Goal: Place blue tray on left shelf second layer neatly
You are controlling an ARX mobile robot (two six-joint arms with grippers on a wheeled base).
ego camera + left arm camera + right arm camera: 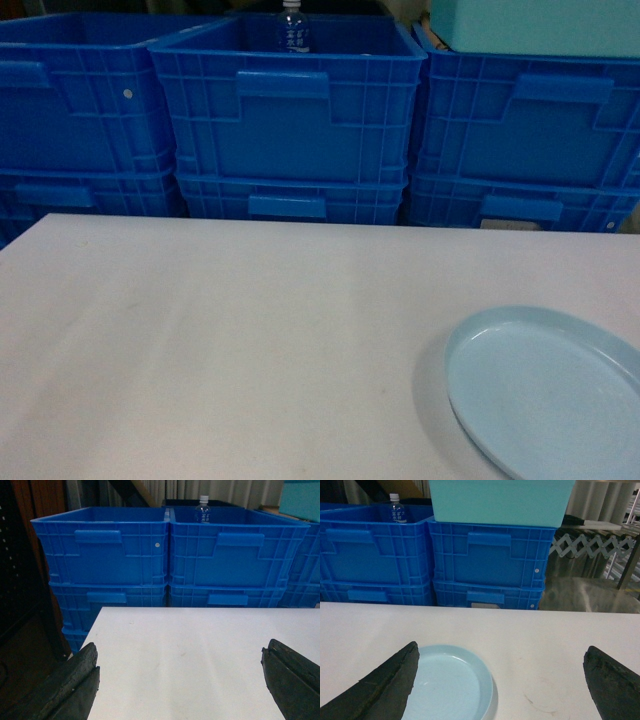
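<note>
Crates: deep blue ribbed crates (pixel 290 120) stand stacked in rows behind the worktop, filling the back of the head view; a pale teal bin (pixel 500 500) sits on top of the right-hand stack.
Worktop: a white worktop (pixel 230 340) runs across the foreground, bare apart from the dish at its near right.
Blue tray: the blue tray (pixel 550 395) lies flat on the worktop at the near right, well apart from the crates; in the right wrist view it sits low and left of centre, partly behind the left finger of that hand.
Right hand: the right hand (pixel 500 680) has its jaws spread wide and holds nothing; it hovers near the tray, whose rim lies between the fingers but off to one side.
Left hand: the left hand (pixel 180 680) is also spread wide and empty, over bare worktop.
Bottle: a small water bottle (pixel 292 28) stands inside the middle upper crate.
Shelf: no steel rack tier is clearly seen here.
Step in hand: judged to be the approach, with the tray not yet grasped.
Next move: likely calls for shifting the right hand left to centre on the rim, then lowering and closing on it.
</note>
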